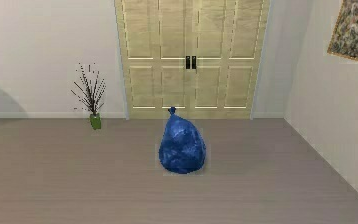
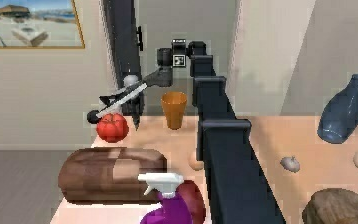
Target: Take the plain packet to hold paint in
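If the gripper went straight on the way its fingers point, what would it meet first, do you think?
Most likely the red round thing just past the gripper; depth is unclear, so it might slip past it.

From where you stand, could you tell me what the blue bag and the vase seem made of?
Blue bag: probably thin glossy plastic, given its crinkled highlights and knotted top. Vase: smooth dark-blue glass or glazed ceramic; the sheen leaves it open.
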Controlling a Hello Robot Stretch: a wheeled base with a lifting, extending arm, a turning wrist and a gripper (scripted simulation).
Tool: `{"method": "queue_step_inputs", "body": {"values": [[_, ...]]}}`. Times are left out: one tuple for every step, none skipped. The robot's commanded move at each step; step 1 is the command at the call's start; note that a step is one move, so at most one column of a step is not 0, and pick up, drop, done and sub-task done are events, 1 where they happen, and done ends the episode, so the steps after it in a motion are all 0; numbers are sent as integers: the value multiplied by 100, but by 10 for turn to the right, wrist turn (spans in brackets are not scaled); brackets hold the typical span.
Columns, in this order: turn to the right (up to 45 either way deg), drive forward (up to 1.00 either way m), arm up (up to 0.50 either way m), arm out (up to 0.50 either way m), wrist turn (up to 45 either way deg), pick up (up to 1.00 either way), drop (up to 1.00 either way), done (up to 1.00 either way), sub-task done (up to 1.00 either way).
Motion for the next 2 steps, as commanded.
{"method": "queue_step_inputs", "body": {"values": [[0, 0, 0, 0, 450, 0, 0, 0, 0], [0, 0, 0, 0, 0, 100, 0, 0, 0]]}}
